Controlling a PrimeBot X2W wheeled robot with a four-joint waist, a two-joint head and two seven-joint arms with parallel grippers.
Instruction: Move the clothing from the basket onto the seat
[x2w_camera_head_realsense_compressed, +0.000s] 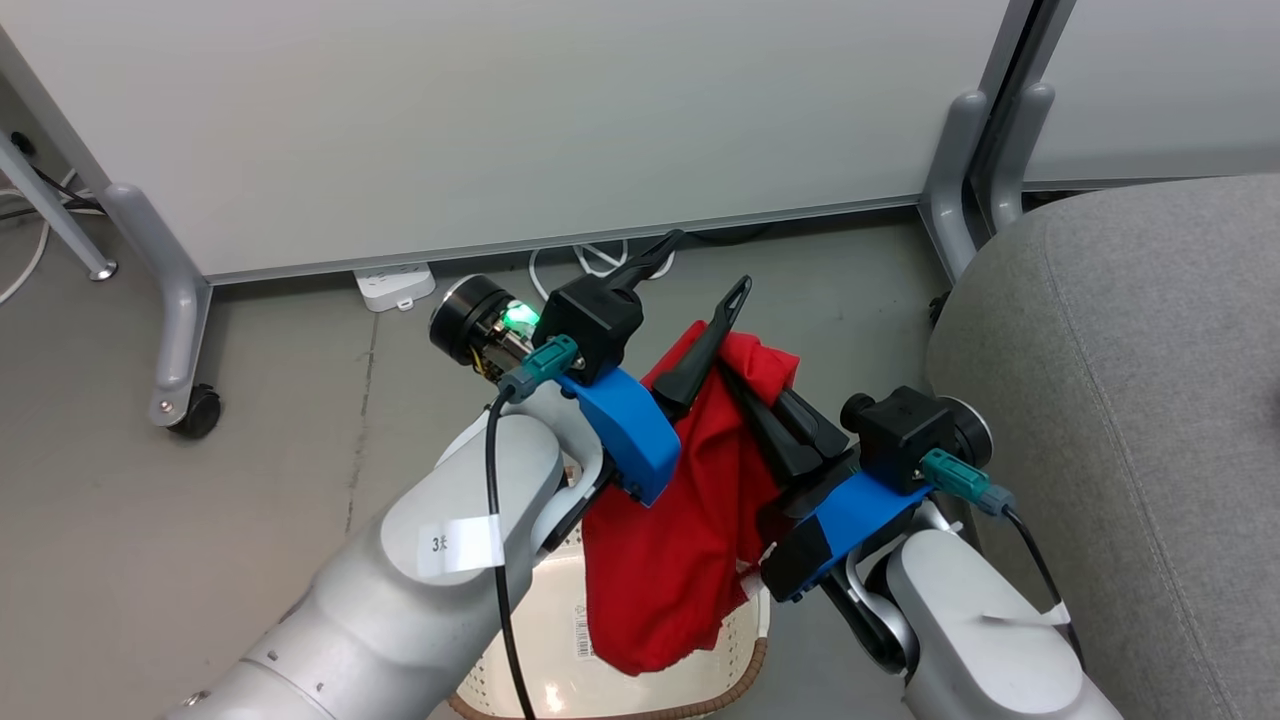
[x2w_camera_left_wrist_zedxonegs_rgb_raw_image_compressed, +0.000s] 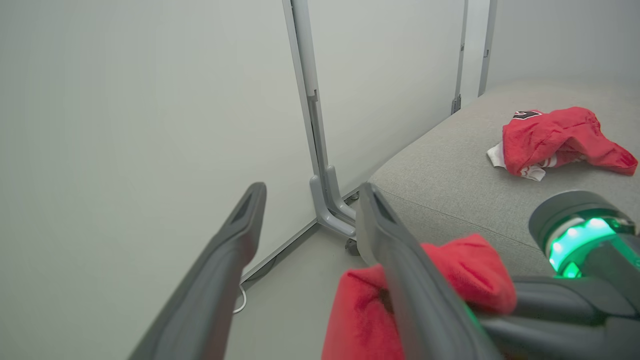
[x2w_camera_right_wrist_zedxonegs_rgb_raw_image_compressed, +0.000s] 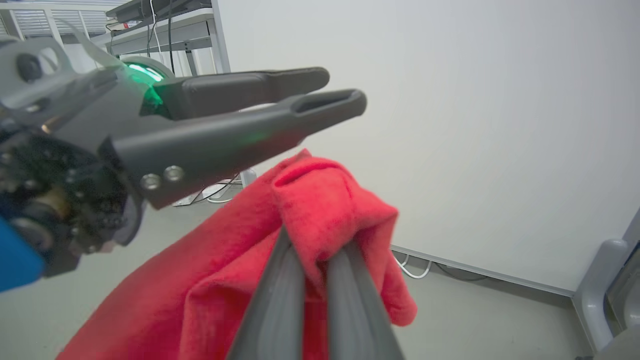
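Head view, right gripper (x2w_camera_right_wrist_zedxonegs_rgb_raw_image_compressed: 312, 255) clamped on red garment (x2w_camera_head_realsense_compressed: 670, 520) hanging over the basket's (x2w_camera_head_realsense_compressed: 745, 668) right half, left gripper (x2w_camera_head_realsense_compressed: 700, 268) spread wide, one finger touching the cloth; left wrist view, second red garment (x2w_camera_left_wrist_zedxonegs_rgb_raw_image_compressed: 555, 137) lying on the grey seat (x2w_camera_head_realsense_compressed: 1120, 350), back from its rounded corner.

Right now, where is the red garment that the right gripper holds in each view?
Head view: the red garment hangs at centre, over the basket.
Left wrist view: lower centre, partly behind one finger of the left gripper.
Right wrist view: centre to lower left, pinched by the right gripper.
Shared landmark: the open left gripper, beside the garment's top.
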